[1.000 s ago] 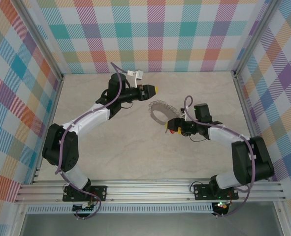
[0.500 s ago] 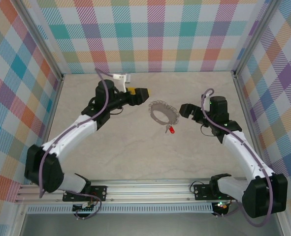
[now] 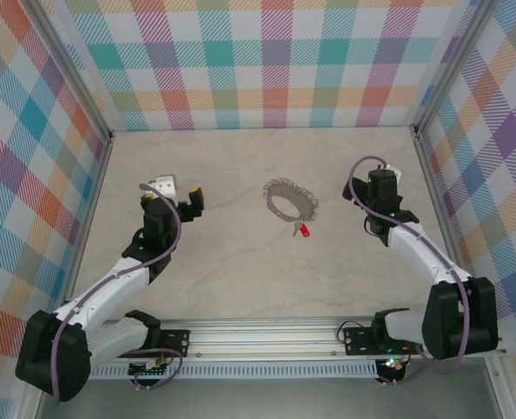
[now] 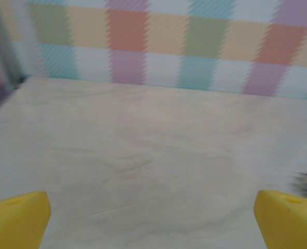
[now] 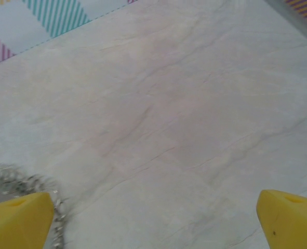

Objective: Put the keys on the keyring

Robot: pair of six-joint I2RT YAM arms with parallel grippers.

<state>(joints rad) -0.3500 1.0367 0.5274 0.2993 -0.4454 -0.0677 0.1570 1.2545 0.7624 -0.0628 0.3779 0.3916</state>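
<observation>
Key [image 3: 302, 230] flat on bench [image 3: 240, 271], approx centre, at 5 o'clock of keyring [image 3: 290, 199], touching or just beside its rim. Too small from above to tell whether threaded thru a wire loop, so check that first.

If not on, prob. next: pin keyring w/ one end effector at its 11 o'clock side so loop can't slide, then take key w/ the other. Pinch red head, not blade: broader faces, less chance of flicking away. Come in low & slow; limp band likely to bunch if nudged. If on, keep both arms clear, no brushing wire loops.

Left end effector [image 4: 153, 223] at 9 o'clock of keyring, well apart, jaws spread wide, nothing btwn them. Right end effector [image 5: 153, 223] at 3 o'clock, also apart, jaws wide, empty. Slightly nearer by the look of it, so better pick for key.

Looks: key tiny, bright red plastic head, short silver blade, red head on side away from keyring. Keyring a broad flat grey band with curly wire loops along outer edge, closed oval, many times bigger than key, lying slack. Bit of its rim at 8 o'clock in right wrist view. Grey blur at 3 o'clock edge of left wrist view poss. same keyring, can't confirm. Bench pale, marble-like, checked walls [image 3: 275, 61] round it.
</observation>
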